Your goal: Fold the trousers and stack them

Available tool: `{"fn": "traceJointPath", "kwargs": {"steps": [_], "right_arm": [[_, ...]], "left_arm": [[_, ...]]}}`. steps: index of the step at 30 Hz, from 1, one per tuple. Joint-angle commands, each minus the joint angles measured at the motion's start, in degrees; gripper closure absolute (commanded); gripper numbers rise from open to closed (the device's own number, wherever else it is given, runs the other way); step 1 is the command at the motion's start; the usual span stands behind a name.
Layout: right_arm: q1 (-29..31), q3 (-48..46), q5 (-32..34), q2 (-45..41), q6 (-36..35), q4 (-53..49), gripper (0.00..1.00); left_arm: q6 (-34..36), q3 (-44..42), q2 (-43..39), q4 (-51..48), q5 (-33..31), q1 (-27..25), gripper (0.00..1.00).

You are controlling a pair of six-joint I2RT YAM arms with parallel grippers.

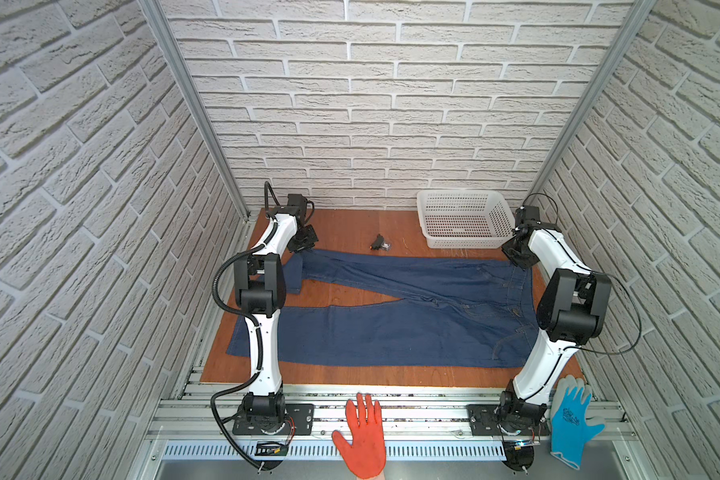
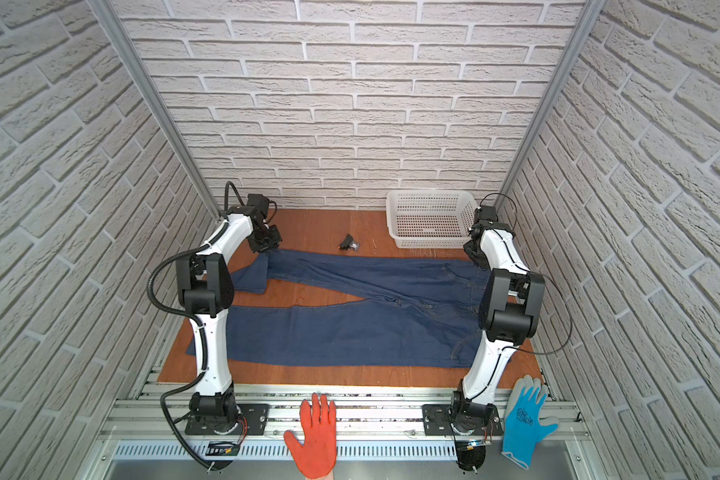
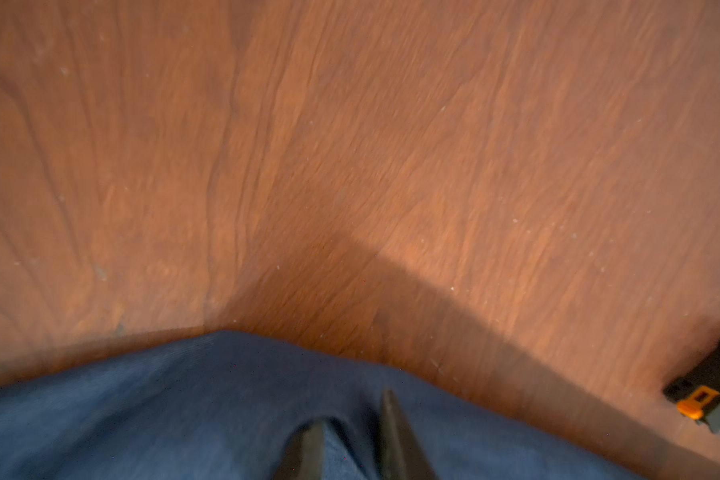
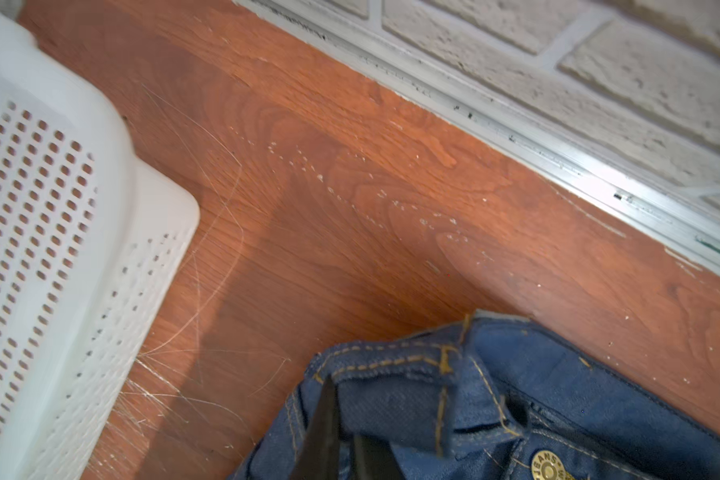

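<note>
The trousers (image 1: 391,332) (image 2: 350,332) are dark blue jeans spread flat across the wooden table (image 1: 350,232), with the waist at the right and both legs running left. My left gripper (image 1: 304,245) (image 2: 267,245) hangs over the far leg's hem at the back left. In the left wrist view its jaws (image 3: 352,411) stand a little apart over the denim (image 3: 142,415). My right gripper (image 1: 518,259) (image 2: 474,255) is at the far corner of the waist. There its jaws (image 4: 346,415) pinch the stitched waistband (image 4: 558,395).
A white perforated basket (image 1: 464,220) (image 4: 59,249) stands at the back right. A small black and orange object (image 1: 379,243) (image 3: 707,395) lies beyond the far leg. An orange-gloved hand (image 1: 364,436) and a blue glove (image 1: 572,419) rest on the front rail.
</note>
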Motion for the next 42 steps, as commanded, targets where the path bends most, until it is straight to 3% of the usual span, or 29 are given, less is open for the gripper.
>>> {"fn": "traceJointPath", "kwargs": {"steps": [1,5,10,12,18,25,32,42], "right_arm": [[0.0,3.6,3.2,0.3,0.1,0.3,0.89],[0.0,7.1,3.5,0.9,-0.2,-1.4,0.81],[0.0,10.1,2.8,0.5,-0.6,-5.1,0.53],[0.2,8.4,1.2,-1.9,-1.4,-5.7,0.50],[4.4,-5.7,-6.3,-13.4,-4.7,-2.3,0.51],[12.6,-20.1,-10.9,-22.0,-5.9,-0.2,0.51],[18.9,-29.1,-14.1,-27.2,-5.5,1.8,0.51],[27.1,-32.9,-12.9,-28.0,-4.3,2.4,0.51]], "left_arm": [[1.5,6.3,2.8,-3.2,-1.3,1.0,0.66],[2.5,16.8,6.6,-8.2,-1.3,1.8,0.53],[3.3,25.3,8.1,-14.1,-1.0,2.8,0.45],[4.2,20.6,4.2,-13.5,0.2,2.4,0.45],[5.9,-8.9,-13.0,-2.5,4.5,-0.6,0.45],[6.4,-29.0,-23.0,2.7,1.0,-1.7,0.29],[6.8,-35.9,-22.8,5.1,-0.1,-1.8,0.23],[8.0,-34.6,-17.8,3.3,-2.5,-1.9,0.21]]}}
